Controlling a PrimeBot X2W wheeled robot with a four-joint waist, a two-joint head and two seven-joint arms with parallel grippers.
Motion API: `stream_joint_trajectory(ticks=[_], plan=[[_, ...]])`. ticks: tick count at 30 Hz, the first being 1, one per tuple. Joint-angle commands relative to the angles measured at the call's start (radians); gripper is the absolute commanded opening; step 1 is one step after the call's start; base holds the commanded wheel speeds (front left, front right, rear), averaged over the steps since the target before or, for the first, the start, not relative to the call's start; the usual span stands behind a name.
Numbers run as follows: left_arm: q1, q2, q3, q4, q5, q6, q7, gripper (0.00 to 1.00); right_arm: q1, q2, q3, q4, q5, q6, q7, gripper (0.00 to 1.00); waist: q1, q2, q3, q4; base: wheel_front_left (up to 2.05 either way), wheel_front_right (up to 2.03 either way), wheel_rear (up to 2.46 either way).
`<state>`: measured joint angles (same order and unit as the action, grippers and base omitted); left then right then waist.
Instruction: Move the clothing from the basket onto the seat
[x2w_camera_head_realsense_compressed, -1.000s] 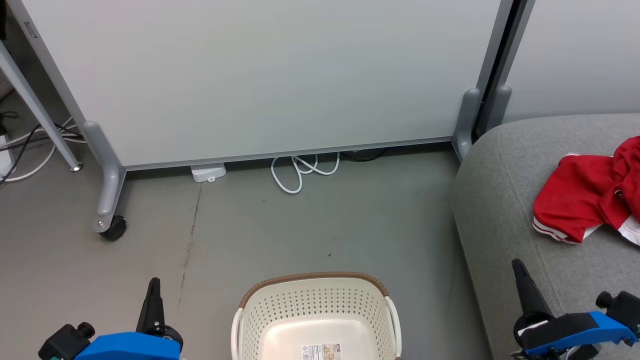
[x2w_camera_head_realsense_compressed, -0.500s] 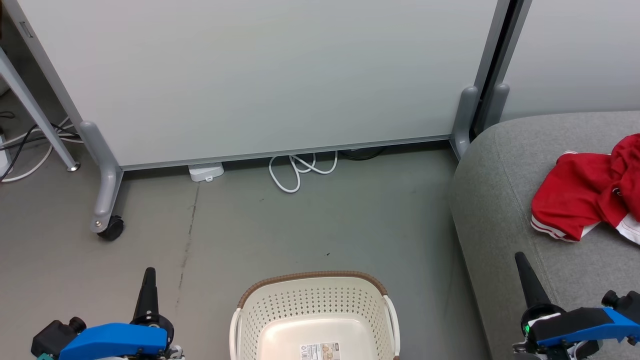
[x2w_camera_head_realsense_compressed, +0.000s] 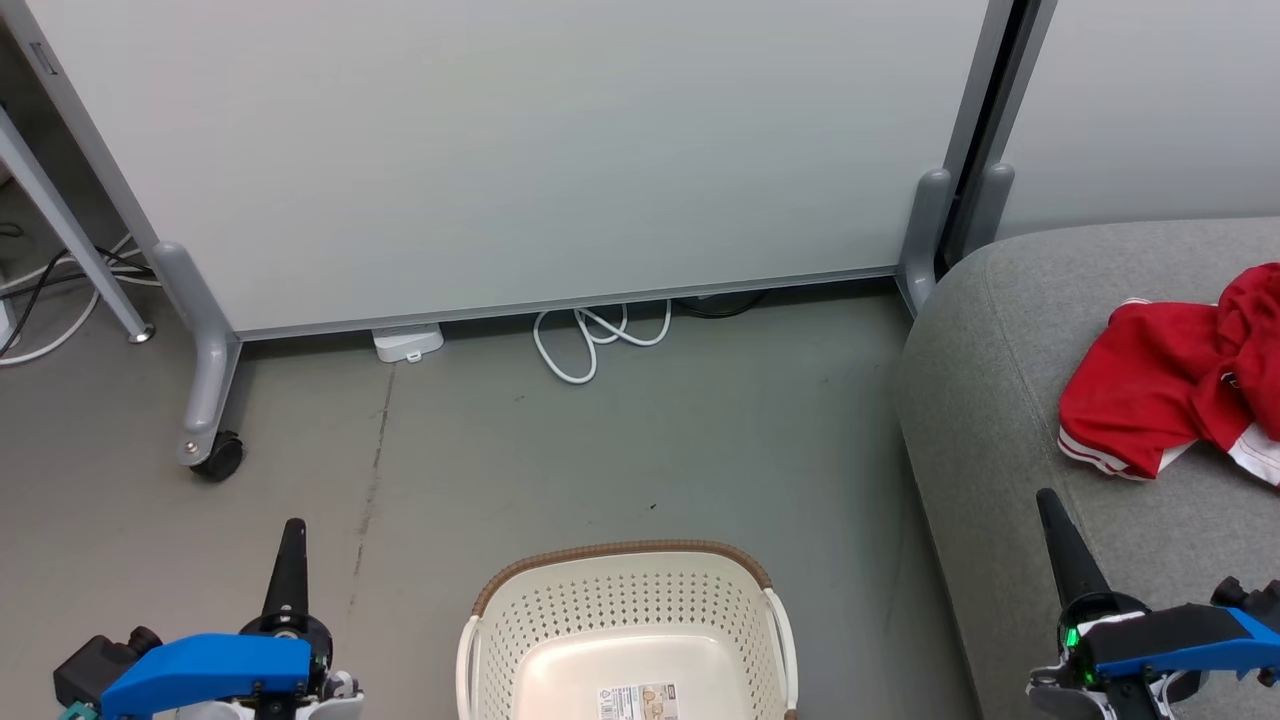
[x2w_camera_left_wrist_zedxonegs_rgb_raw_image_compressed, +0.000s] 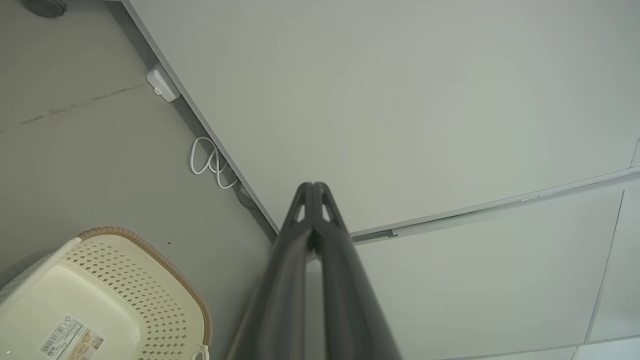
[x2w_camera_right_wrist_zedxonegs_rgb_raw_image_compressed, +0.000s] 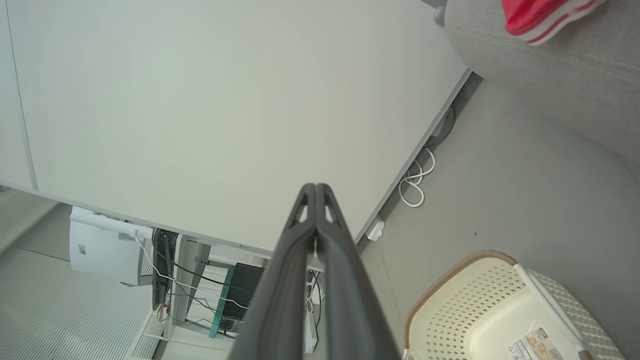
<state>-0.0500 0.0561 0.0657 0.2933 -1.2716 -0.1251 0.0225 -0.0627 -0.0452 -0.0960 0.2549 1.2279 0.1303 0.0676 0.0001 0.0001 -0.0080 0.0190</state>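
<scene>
**A:** What do we show here, largest part first?

**B:** A pale panel (x2w_camera_head_realsense_compressed: 520, 150) on a wheeled frame closes the back, with a second panel beside it. At right the grey seat (x2w_camera_head_realsense_compressed: 990, 400) stands on the floor (x2w_camera_head_realsense_compressed: 600, 440), close to the panel's foot. The cream basket (x2w_camera_head_realsense_compressed: 620, 600) sits on the floor at lower centre, near the seat but apart from it.

**A:** And where is the clothing (x2w_camera_head_realsense_compressed: 1150, 390)?

**B:** It lies crumpled on top of the seat, towards the right edge of the head view and well apart from the basket. As far as we can see, the basket holds nothing: its bare bottom shows a printed label (x2w_camera_head_realsense_compressed: 640, 702). From this we judge the transfer done, or nearly so.

**A:** Why are the arms placed as they are?

**B:** The left hand (x2w_camera_head_realsense_compressed: 290, 550) hangs over the floor to the basket's left. The right hand (x2w_camera_head_realsense_compressed: 1060, 530) hangs over the seat's front edge, short of the clothing. Both are clenched on nothing, their fingers pressed together and pointing away from us. We read this as a resting pose, with the basket between them so that either arm could reach it.

**A:** Counts?

**B:**
- Two panels, one seat and one basket.
- One red heap. The frame edge cuts it, so we cannot tell how many garments it holds.
- Two hands.
- One white cable (x2w_camera_head_realsense_compressed: 600, 330), looped under one panel.
- One caster (x2w_camera_head_realsense_compressed: 218, 458).
- One label.
</scene>
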Motion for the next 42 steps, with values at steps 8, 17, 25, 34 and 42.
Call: stream_joint_trajectory(ticks=[8,17,25,34,42], plan=[[-0.034,0.000,0.016,-0.020,-0.085,-0.007,0.024,0.00,-0.028,-0.006,-0.006,-0.011,0.097,0.001,0.012,0.00,0.0000,-0.0001,0.002,-0.004,0.00,0.00,0.00],[-0.043,-0.002,0.026,-0.028,-0.155,-0.008,0.043,0.00,-0.035,-0.007,-0.010,-0.011,0.175,0.001,0.022,0.00,0.0000,-0.0001,0.004,-0.007,0.00,0.00,0.00],[-0.049,-0.003,0.034,-0.036,-0.212,-0.008,0.058,0.00,-0.038,-0.007,-0.013,-0.012,0.240,0.001,0.030,0.00,0.0000,-0.0001,0.006,-0.011,0.00,0.00,0.00],[-0.058,-0.005,0.042,-0.043,-0.273,-0.009,0.076,0.00,-0.046,-0.007,-0.016,-0.012,0.308,0.001,0.039,0.00,-0.0001,-0.0001,0.008,-0.014,0.00,0.00,0.00],[-0.062,-0.006,0.048,-0.049,-0.323,-0.009,0.090,0.00,-0.050,-0.008,-0.018,-0.012,0.365,0.001,0.046,0.00,-0.0001,-0.0001,0.010,-0.017,0.00,0.00,0.00]])
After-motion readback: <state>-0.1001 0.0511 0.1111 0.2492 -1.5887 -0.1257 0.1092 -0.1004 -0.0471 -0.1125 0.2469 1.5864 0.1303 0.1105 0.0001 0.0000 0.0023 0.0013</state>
